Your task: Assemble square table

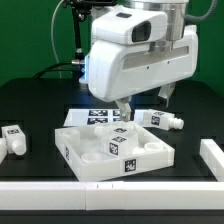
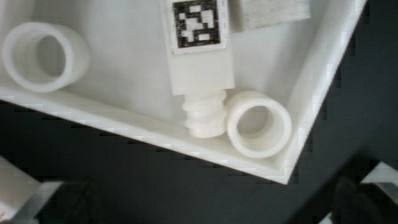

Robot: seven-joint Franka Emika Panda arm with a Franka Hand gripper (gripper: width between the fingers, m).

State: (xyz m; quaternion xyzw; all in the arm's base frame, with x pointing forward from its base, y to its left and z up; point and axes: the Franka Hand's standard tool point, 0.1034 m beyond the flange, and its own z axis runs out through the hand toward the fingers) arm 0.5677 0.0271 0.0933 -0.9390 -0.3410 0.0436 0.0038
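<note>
Tray top (image 1: 92, 165) by bench front edge, centre; leg (image 2: 199, 70) inside, screw tip beside corner hole (image 2: 258, 128); gripper (image 1: 122, 107) seemingly just above; spread

1 tray top (image 1: 85, 150), 4 legs (image 1: 12, 138) (image 1: 160, 120) (image 1: 118, 140), 1 marker board (image 1: 98, 117), 2 white bars (image 1: 100, 190) (image 1: 212, 155).

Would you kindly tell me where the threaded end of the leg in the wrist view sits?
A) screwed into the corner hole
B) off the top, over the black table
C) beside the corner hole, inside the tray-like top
C: the leg ends with its threaded tip next to the raised ring of the corner hole, within the rim of the square top, not in the hole.
</note>
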